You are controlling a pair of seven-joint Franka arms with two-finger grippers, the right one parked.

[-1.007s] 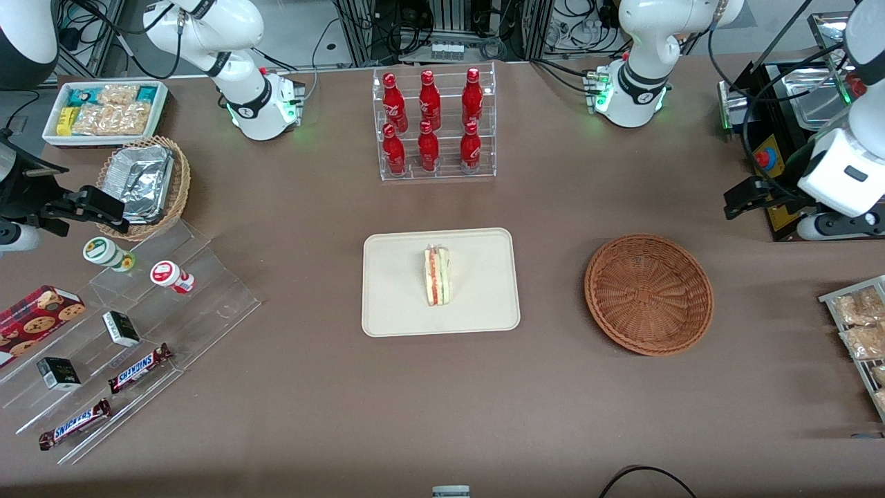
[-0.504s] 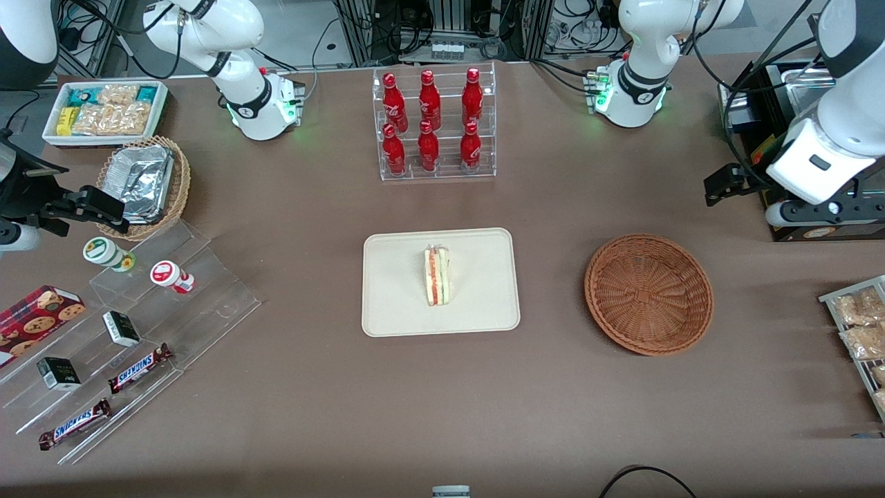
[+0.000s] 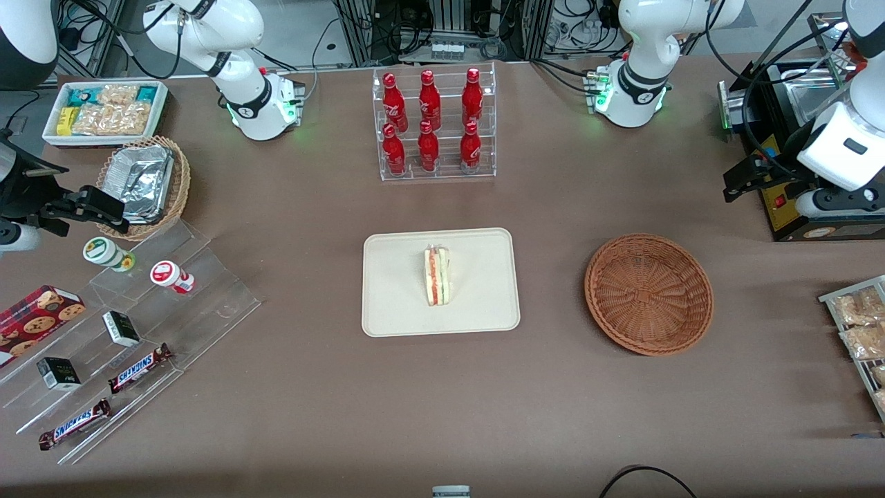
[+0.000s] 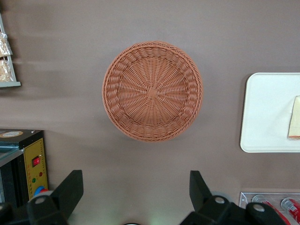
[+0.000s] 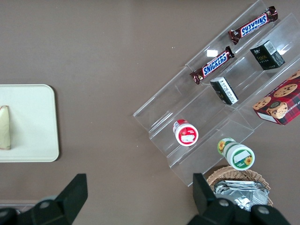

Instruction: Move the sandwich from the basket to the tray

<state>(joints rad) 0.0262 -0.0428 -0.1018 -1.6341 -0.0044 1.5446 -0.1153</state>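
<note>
I am reading "SNICKERS" on two chocolate bars lying on the clear stepped stand toward the parked arm's end of the table; the red bottles in the clear rack carry white script too small for me to make out. A red box printed with cookies is sitting at about nine o'clock from that stand.

The claw is hanging in the air toward the working arm's end of the table, at roughly one o'clock from the basket in my front camera, farther from that camera than the basket. Its two fingers are spread wide apart, holding nothing and touching nothing; through the wrist camera I am looking between them down onto the bare weave of the basket.

The sandwich is lying on the tray, near its middle, with its red and green filling edge showing. The tray is sitting at nine o'clock from the basket, apart from it
</note>
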